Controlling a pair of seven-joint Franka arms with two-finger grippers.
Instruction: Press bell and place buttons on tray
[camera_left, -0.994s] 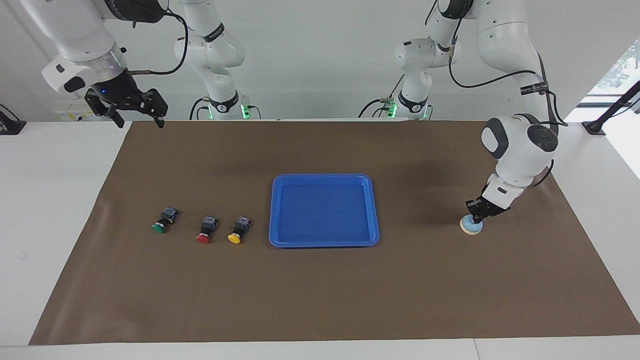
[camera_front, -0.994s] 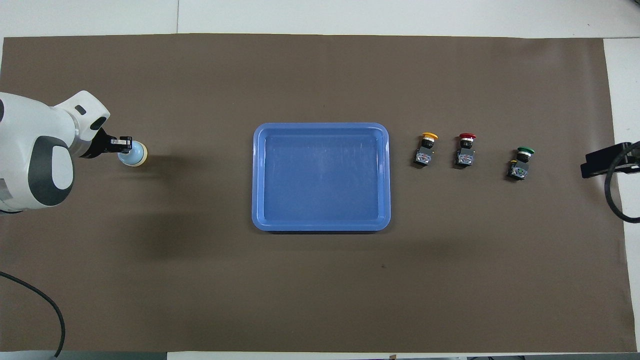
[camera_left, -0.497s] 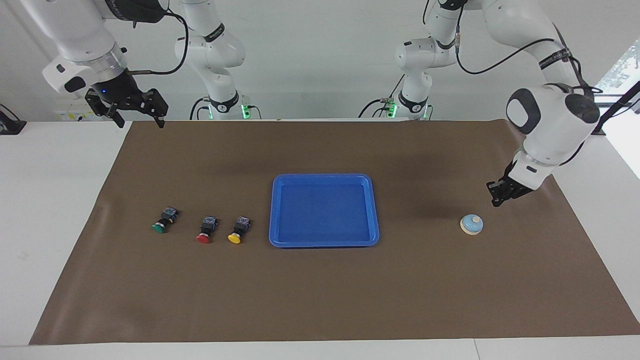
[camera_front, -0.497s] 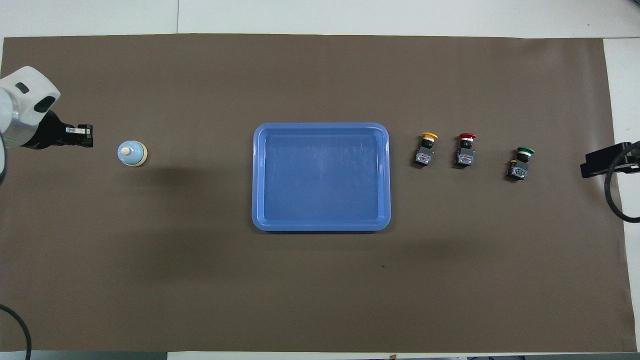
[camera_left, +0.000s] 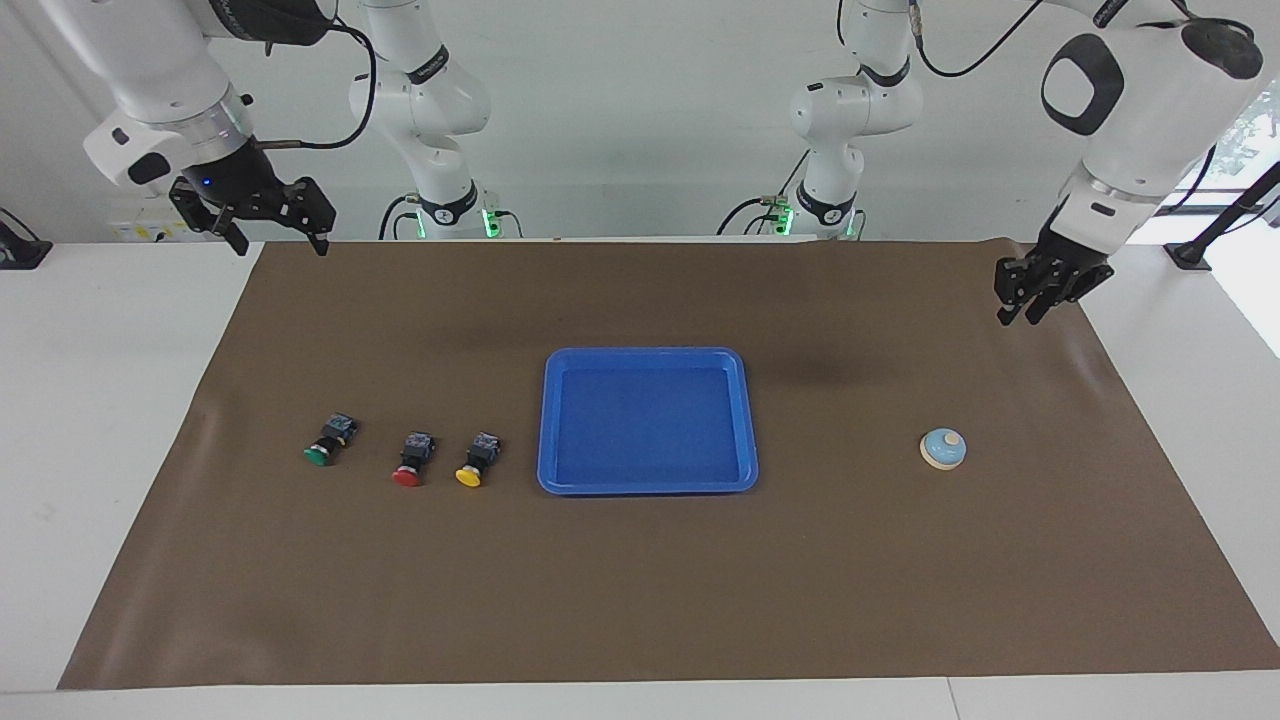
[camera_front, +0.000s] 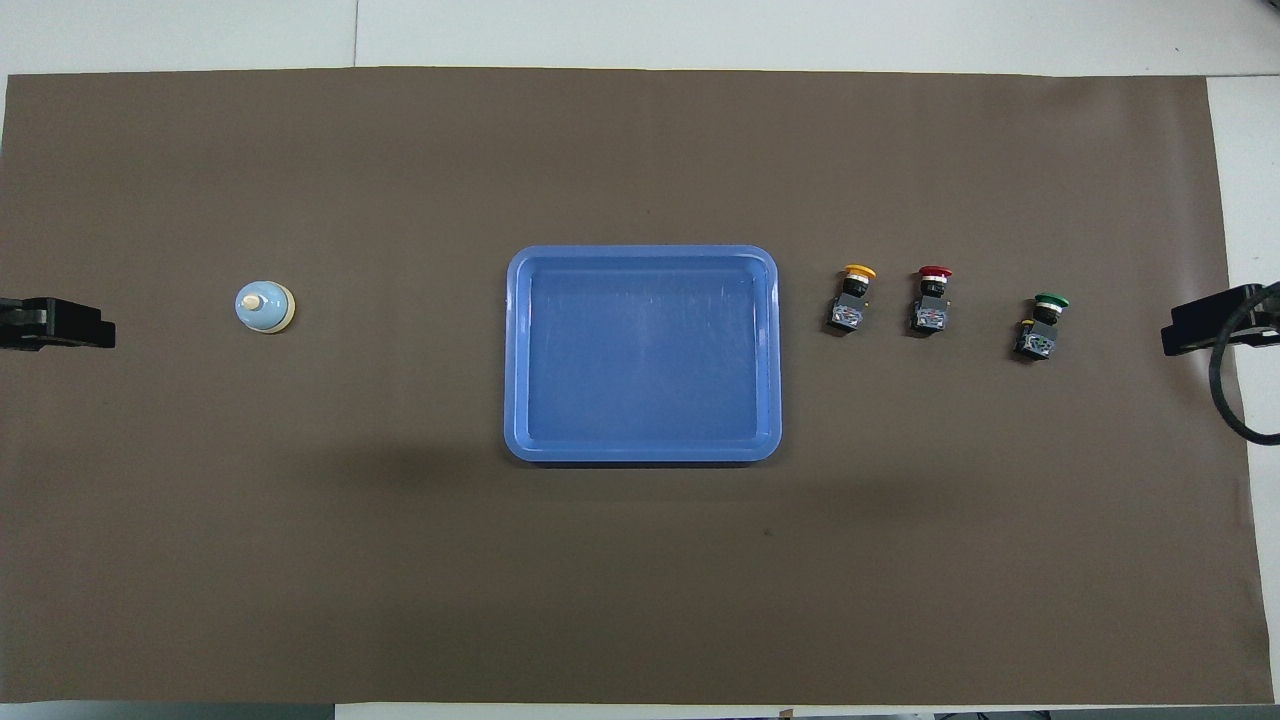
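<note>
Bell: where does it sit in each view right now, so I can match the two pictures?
Facing view: bell on the brown mat, toward the left arm's end, level with the tray.
Overhead view: bell again toward the left arm's end.
Shared landmark: the blue tray at mid-table.

Tray (camera_left: 647, 360): mid-mat (camera_left: 640, 600). Three buttons (camera_left: 406, 459): a row beside tray, toward the right arm's end. Bell (camera_left: 943, 449): well apart from tray, toward the left arm's end.

Left end effector (camera_left: 1020, 315) raised, pointing down, over the table's left-arm end, fingers slightly apart. Right end effector (camera_left: 278, 238) raised at the right-arm end, fingers spread wide, arm waiting.
</note>
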